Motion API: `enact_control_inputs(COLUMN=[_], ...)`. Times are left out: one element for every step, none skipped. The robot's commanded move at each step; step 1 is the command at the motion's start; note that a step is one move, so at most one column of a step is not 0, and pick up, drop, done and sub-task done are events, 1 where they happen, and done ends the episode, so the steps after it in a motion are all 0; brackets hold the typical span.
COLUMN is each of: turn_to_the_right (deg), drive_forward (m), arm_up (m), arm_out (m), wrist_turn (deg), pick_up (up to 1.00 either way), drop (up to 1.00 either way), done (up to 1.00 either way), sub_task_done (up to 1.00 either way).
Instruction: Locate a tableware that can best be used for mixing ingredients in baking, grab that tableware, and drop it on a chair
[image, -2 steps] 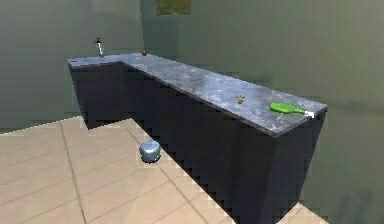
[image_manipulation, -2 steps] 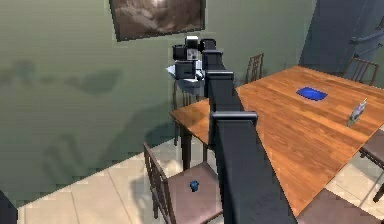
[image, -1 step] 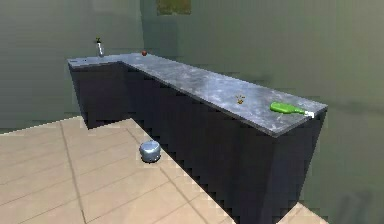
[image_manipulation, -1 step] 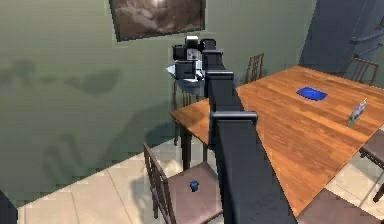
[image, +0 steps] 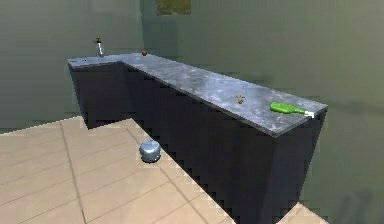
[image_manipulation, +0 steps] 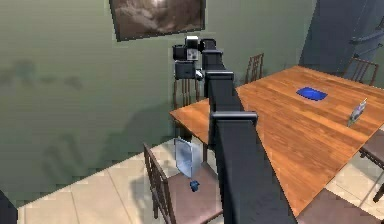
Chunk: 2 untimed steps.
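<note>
Small round grey metallic vessel (image: 150, 151) sits on tan tile floor (image: 60, 172) nr dark, marble-topped counter (image: 190, 80). Dark gripper (image_manipulation: 184, 62) hangs by brown wooden table (image_manipulation: 280, 125) & chairs (image_manipulation: 153, 178) — grip state, load: can't tell.

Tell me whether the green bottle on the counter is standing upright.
No: the green bottle lies flat on its side near the end of the grey counter.

The countertop (image: 190, 78) is mottled grey, the bowl (image: 150, 151) silvery, the table (image_manipulation: 290, 125) orange-brown.
</note>
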Motion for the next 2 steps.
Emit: enact_control_inputs(turn_to_the_right=[0.0, 0.0], drive_forward=[0.0, 0.0], arm_up=[0.0, 0.0], arm_out=[-0.1, 0.0], wrist_turn=[0.0, 0.0], pick_up=[0.0, 0.0], drop=[0.0, 0.0], done=[0.0, 1.0], sub_task_done=[0.0, 0.0])
